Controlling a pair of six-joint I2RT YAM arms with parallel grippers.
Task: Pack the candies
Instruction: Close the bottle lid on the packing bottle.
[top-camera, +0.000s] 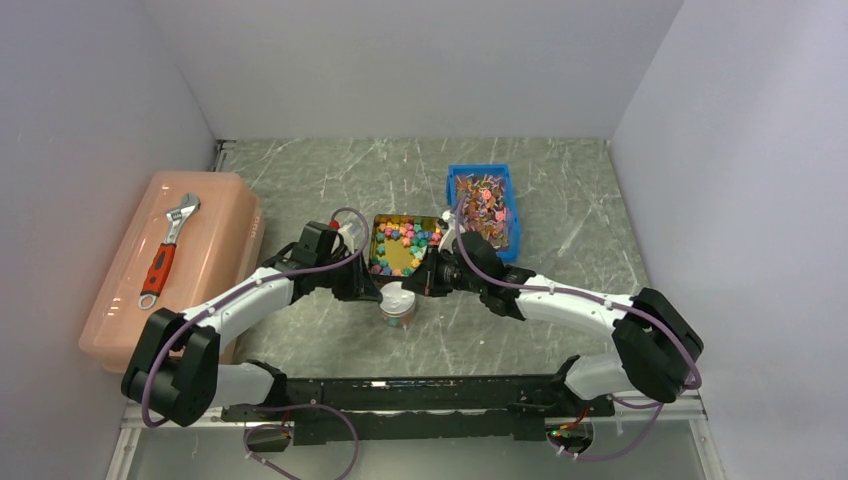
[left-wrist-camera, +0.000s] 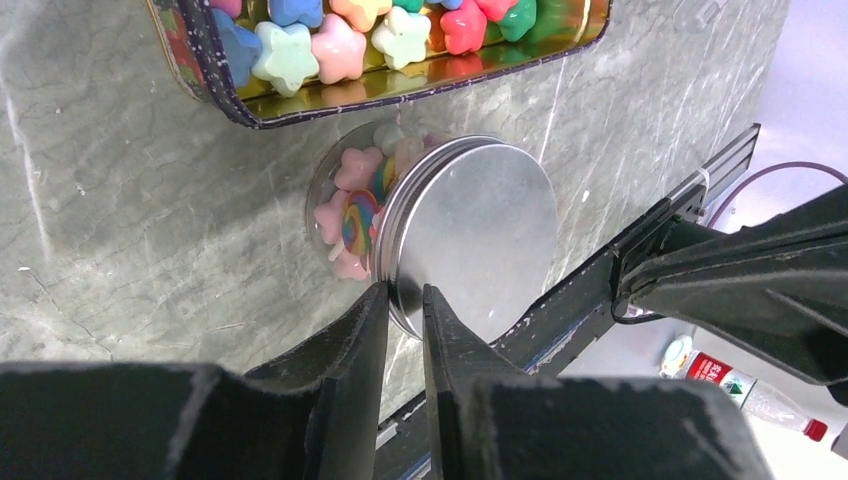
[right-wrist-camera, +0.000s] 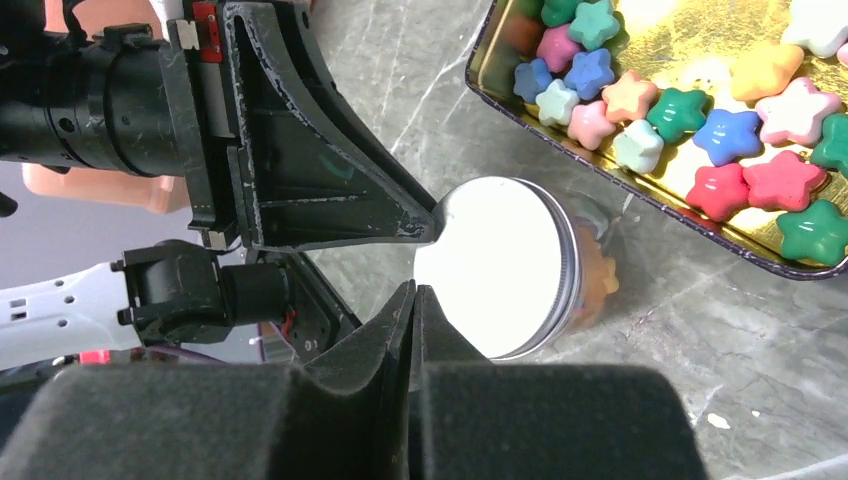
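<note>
The left gripper (left-wrist-camera: 405, 300) narrowly pinches the round silver metal lid (left-wrist-camera: 470, 240) on the small clear jar (left-wrist-camera: 345, 215); the right gripper (right-wrist-camera: 413, 295), closed empty, should press squarely downward.

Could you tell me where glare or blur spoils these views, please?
Right wrist view: glare whitens the lid, and the right fingers are blurred. Left wrist view: the left fingers are soft too, the lid reads grey. Top view: even light, sharp.
</note>
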